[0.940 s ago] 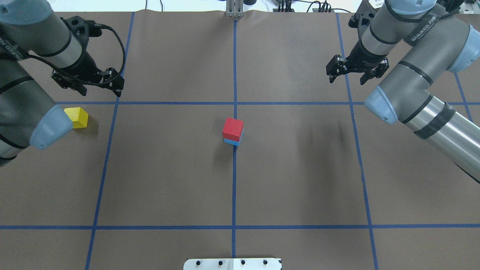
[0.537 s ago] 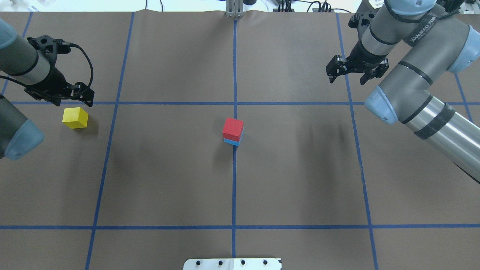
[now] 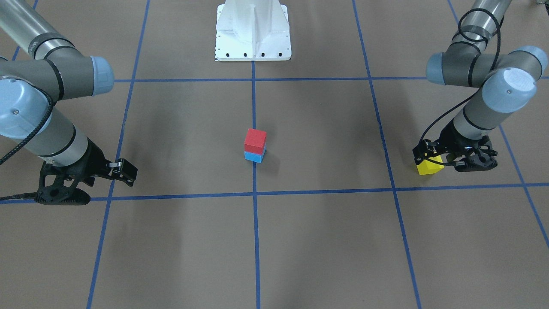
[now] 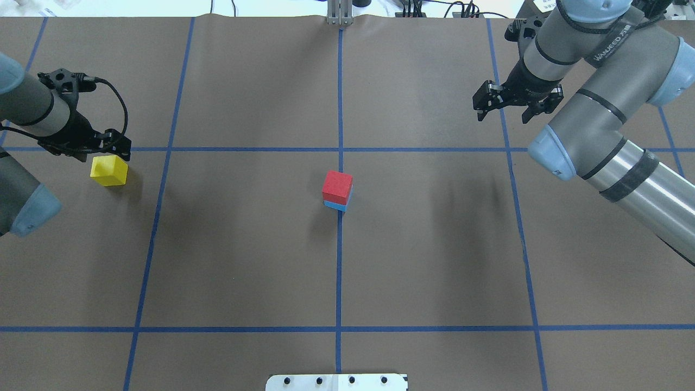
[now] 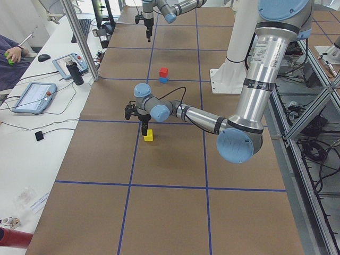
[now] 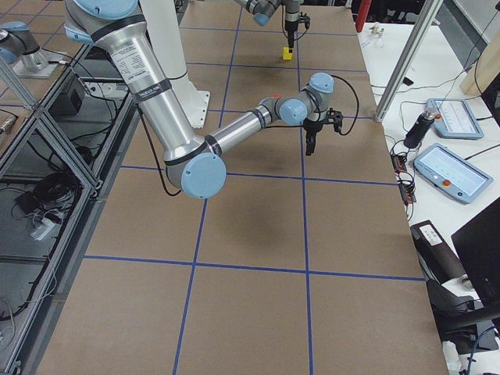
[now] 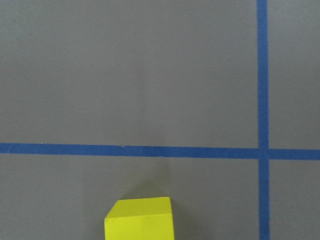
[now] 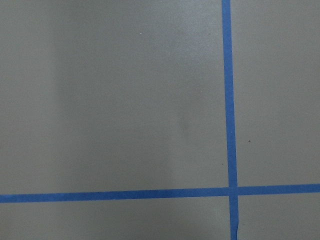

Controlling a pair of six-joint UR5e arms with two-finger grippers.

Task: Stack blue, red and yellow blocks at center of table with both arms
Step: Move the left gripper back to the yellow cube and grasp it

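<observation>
I see the red block [image 4: 337, 186] sitting on the blue block [image 4: 335, 206] on the desk's [image 4: 244, 260] centre tape line. My left fingers [image 4: 124, 145] hang spread just above the yellow block [image 4: 109, 170]. The right fingers [image 4: 480, 106] are spread too, well apart from the stack.

Red block [image 4: 337, 186] tops blue block [image 4: 334, 206]; yellow block [image 4: 109, 170] apart.

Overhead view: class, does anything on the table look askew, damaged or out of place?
Nothing damaged. The red block sits upright on the blue block, both turned slightly against the middle tape line. The yellow block lies apart, unstacked.
</observation>
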